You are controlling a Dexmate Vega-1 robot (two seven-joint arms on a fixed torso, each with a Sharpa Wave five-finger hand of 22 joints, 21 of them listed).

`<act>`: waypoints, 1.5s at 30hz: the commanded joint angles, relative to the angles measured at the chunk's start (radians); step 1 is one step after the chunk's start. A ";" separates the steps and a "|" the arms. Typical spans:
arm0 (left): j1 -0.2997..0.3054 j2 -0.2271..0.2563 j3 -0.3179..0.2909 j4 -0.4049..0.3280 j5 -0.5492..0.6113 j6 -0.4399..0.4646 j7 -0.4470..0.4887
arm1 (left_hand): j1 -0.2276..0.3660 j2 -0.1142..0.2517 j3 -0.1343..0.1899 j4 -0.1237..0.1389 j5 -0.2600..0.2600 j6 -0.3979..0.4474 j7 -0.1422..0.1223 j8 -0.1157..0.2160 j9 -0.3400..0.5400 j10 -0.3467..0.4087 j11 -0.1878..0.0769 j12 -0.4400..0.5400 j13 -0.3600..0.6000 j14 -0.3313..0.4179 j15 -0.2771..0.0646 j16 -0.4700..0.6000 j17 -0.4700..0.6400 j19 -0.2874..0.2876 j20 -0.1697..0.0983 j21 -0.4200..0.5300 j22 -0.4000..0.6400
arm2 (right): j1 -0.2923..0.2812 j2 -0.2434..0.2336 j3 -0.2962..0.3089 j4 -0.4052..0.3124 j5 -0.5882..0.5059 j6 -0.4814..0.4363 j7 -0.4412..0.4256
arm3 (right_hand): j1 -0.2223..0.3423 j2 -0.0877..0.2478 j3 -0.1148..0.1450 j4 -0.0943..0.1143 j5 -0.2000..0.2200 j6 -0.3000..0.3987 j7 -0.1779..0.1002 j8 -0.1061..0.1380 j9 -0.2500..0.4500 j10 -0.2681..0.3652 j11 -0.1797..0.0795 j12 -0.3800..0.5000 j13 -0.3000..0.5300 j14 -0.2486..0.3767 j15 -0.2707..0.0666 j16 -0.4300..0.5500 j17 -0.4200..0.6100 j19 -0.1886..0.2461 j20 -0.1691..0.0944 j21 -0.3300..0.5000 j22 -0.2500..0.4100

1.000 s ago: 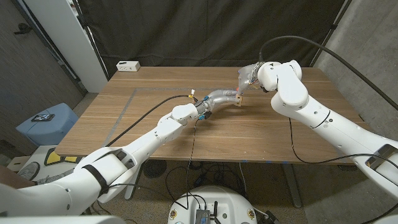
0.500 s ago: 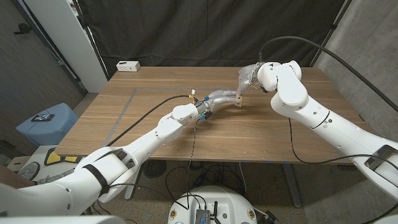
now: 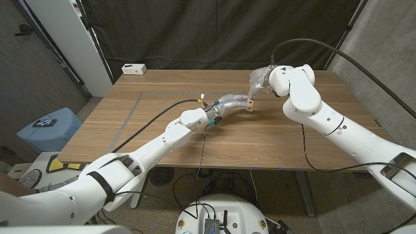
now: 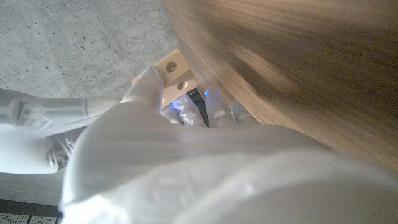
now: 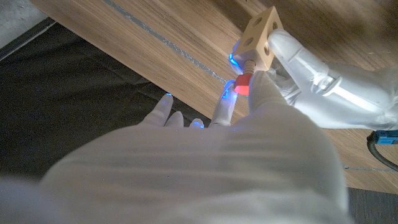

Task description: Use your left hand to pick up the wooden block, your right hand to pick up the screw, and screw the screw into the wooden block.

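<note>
Almost no change across the last second: in the head view both arms hold the same pose over the far middle of the surface, and the right robot hand sits only a touch differently at the block. That reads as slow in-place turning, so the task looks to be in the screwing phase, with pick-up of both parts done.

The left robot hand grips the wooden block and holds it well above the surface, right of centre. The right robot hand is at the screw's red head, fingers mostly open; the pale threaded shank already enters a hole in the block's face. How deep it sits I cannot tell.

Block: pale, unfinished wood, cube-like, sharp edges, round drilled holes on several faces; the left wrist view shows two holes. Screw: short, chunky, looks like plastic, ribbed shank, boxy red head. Both robot hands wear a thin, translucent, wrinkled cover, likely slippery on the small head. Surface: smooth wood grain with a faint taped line across it.
</note>
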State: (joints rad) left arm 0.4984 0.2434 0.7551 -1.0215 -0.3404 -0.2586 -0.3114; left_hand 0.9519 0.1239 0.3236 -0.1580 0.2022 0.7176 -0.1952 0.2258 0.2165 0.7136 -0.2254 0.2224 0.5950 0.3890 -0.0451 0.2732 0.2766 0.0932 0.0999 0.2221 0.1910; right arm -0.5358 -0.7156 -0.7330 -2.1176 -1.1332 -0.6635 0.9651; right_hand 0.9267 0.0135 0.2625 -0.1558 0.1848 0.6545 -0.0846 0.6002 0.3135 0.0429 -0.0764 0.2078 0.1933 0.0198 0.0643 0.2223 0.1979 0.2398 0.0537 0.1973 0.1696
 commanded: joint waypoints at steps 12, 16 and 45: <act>-0.002 -0.004 0.000 0.008 -0.005 -0.001 -0.008 | 0.000 0.001 0.000 0.003 0.008 0.008 0.001 0.003 0.005 0.003 0.007 0.007 0.004 0.009 -0.088 0.003 0.001 -0.001 0.005 0.004 0.003 | -0.015 0.003 0.008 0.001 -0.025 0.001 0.009 | -0.032 -0.003 -0.012 0.016 -0.006 0.036 -0.003 0.030 0.014 0.032 -0.005 0.008 0.001 0.025 -0.011 0.008 0.006 0.021 -0.006 0.007 0.003; -0.004 -0.005 0.001 0.012 -0.006 -0.001 -0.011 | 0.000 0.001 0.000 0.004 0.008 0.005 -0.002 0.002 0.005 0.003 0.006 0.007 0.003 0.009 -0.088 0.003 0.001 0.000 0.005 0.004 0.003 | -0.019 0.004 0.008 0.001 -0.032 0.001 0.007 | -0.043 -0.005 -0.016 0.020 -0.007 0.048 -0.003 0.037 0.013 0.045 -0.008 0.010 0.001 0.033 -0.015 0.010 0.007 0.024 -0.008 0.007 0.003; -0.011 -0.017 0.002 0.037 -0.012 -0.005 -0.027 | 0.002 0.003 0.002 0.004 0.009 0.000 -0.002 0.000 0.005 -0.005 0.007 0.005 0.003 0.007 -0.087 0.002 0.001 -0.001 0.008 0.004 0.003 | -0.033 0.023 0.006 0.026 -0.088 0.005 0.001 | -0.154 -0.022 -0.060 0.058 -0.005 0.130 0.001 0.083 0.008 0.115 -0.004 0.013 0.001 0.066 -0.040 0.014 0.008 0.052 -0.028 0.007 0.003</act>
State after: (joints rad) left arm 0.4900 0.2316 0.7566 -0.9932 -0.3496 -0.2612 -0.3319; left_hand 0.9538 0.1220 0.3207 -0.1577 0.2074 0.7163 -0.2005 0.2217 0.2162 0.7139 -0.2215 0.2256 0.5950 0.3890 -0.0451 0.2732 0.2763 0.0932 0.0999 0.2221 0.1909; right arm -0.5611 -0.6988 -0.7257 -2.0975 -1.1929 -0.6578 0.9659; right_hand 0.7884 -0.0062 0.2081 -0.1016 0.1772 0.7719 -0.0841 0.6743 0.3199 0.1468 -0.0838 0.2154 0.1930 0.0735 0.0250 0.2262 0.2024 0.2808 0.0269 0.1973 0.1696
